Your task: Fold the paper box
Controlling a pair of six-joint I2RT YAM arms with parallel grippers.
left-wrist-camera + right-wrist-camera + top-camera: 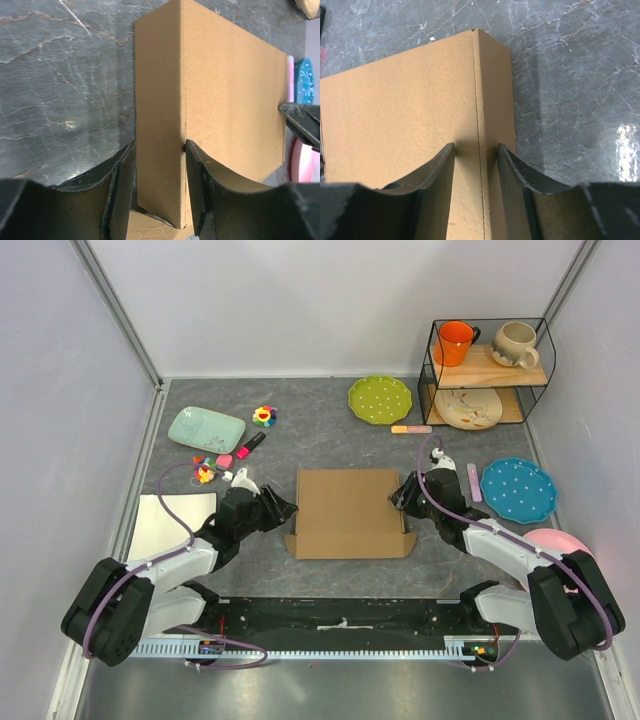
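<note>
Wire shelf (487,370) — top tier: orange mug (455,342), beige mug (515,344). Table (310,435) — green plate (380,399), blue plate (518,490), mint tray (206,428).

i see grey marbled tabletop (330,430), white panel walls (300,300) on three sides, aluminium corner posts (118,310), black wire rack (487,370) with wooden shelves far right, light glare (626,150) on stone.

SITE: laboratory robot test cell | ENCLOSURE: white panel walls (330,310) on aluminium posts (118,312) stand behind and on both sides of the paper box (350,512) | MOUNT: black base rail (340,618) in front of the paper box carries the left arm (185,562) and right arm (505,548) | PROPS: wire shelf (487,370) with mugs, behind and right of the paper box
</note>
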